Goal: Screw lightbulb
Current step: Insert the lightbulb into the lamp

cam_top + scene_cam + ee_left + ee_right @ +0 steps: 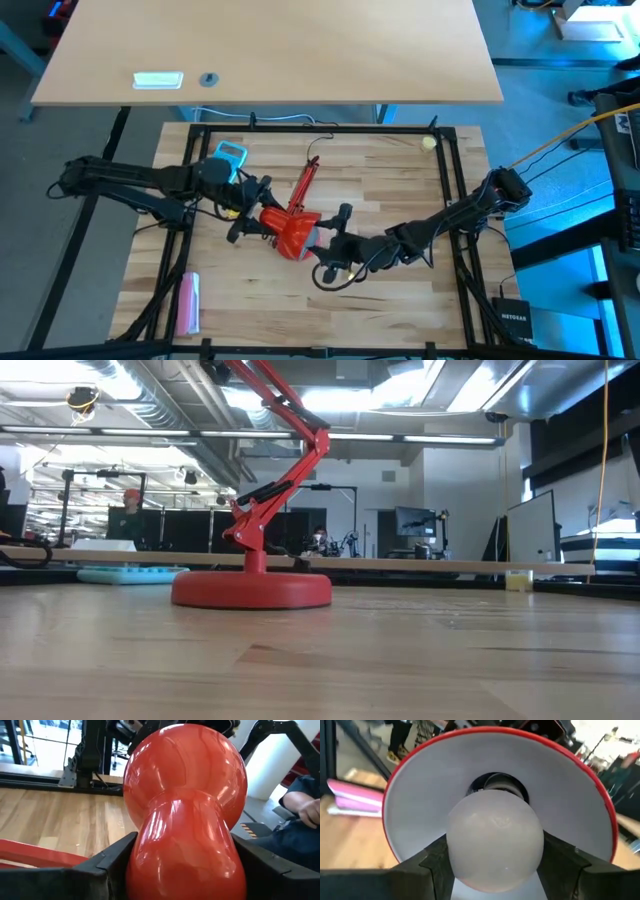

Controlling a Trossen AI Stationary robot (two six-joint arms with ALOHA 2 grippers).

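A red desk lamp stands on its round base [250, 590] mid-table, and its jointed arm [306, 183] carries a red shade [290, 232] with a white inside [420, 805]. My left gripper [262, 222] is shut on the shade from the table's left. My right gripper [326, 240] is shut on the white frosted lightbulb [494, 837] at the shade's mouth, reaching in from the table's right. The bulb's narrow base points into the dark socket [502, 782] deep in the shade. The low view shows neither gripper. My left gripper pinches the shade's narrow neck [185, 840] between its two fingers [112, 862], behind the wider bell. The fingers come roughly level from the table's left and lie across the neck. The shade stays above the table on the lamp's arm. My right gripper pinches the bulb's round globe [465, 845] between its two fingers [432, 865], one on each side. The fingers come from the table's right, pointing into the shade's mouth along the bulb's axis. The bulb is clear of the table, its base end at the socket.
A teal object [230, 155] lies at the far left of the work table and a pink one [188, 300] near its front left. A small yellowish ball [428, 143] sits at the far right corner. Black rails [320, 130] frame the tabletop. People show in the room behind.
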